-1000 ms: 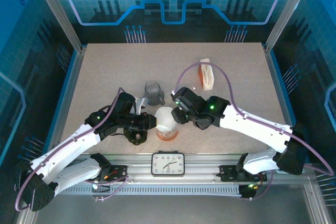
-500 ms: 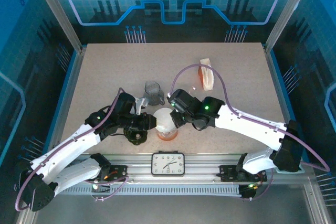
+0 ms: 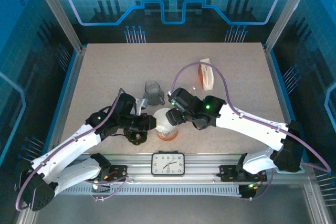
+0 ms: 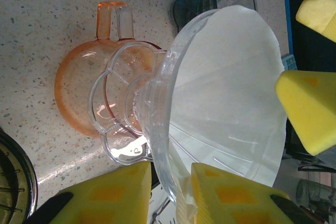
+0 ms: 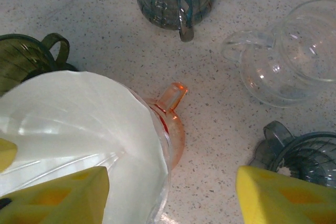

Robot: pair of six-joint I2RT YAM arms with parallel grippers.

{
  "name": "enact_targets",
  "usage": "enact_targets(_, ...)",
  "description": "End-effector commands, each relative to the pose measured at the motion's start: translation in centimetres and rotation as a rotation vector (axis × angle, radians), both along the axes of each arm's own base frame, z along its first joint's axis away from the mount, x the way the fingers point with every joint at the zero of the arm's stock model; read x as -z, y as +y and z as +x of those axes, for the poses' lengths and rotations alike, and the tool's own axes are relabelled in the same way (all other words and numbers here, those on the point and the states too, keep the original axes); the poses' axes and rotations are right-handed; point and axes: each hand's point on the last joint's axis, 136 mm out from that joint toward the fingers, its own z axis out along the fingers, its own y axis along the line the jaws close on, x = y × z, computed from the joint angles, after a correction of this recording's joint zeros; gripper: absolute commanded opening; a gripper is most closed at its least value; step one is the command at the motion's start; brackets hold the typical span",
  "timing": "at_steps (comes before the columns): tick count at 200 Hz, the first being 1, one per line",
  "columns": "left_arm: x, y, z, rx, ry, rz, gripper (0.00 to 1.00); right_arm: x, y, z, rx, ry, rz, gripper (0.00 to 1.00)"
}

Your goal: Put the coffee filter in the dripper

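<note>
White paper coffee filter sits inside clear plastic dripper, lining the cone. Dripper stands on orange glass server, mid speckled tabletop, twd near edge. L gripper pinches dripper rim w/ filter edge: one yellow pad outside the wall, other on the paper. R gripper spread wide, holding nothing; one pad over filter inside cone, other well apart, outside dripper.
</note>
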Motion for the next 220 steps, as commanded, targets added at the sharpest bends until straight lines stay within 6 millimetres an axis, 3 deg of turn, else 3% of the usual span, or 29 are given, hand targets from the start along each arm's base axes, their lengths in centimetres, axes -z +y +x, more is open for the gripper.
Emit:
enact_targets(1,0.3,-0.2,-0.3,0.015,0.003,0.003,0.28,0.7,1.4,0.3,-0.018,0.056,-0.002,0.67)
enact_targets(118,0.6,-0.4,-0.2,0.021,0.010,0.001,0.28,6.9,1.7,0.1,-0.033,0.176,-0.141,0.67)
enact_targets(186,0.7,-0.4,-0.2,0.018,0.015,0.001,0.27,9.3,1.8,-0.2,-0.034,0.199,-0.175,0.66)
enact_targets(220,0.9,-0.4,-0.3,0.020,0.020,0.002,0.27,9.6,1.6,-0.3,-0.026,0.193,-0.181,0.66)
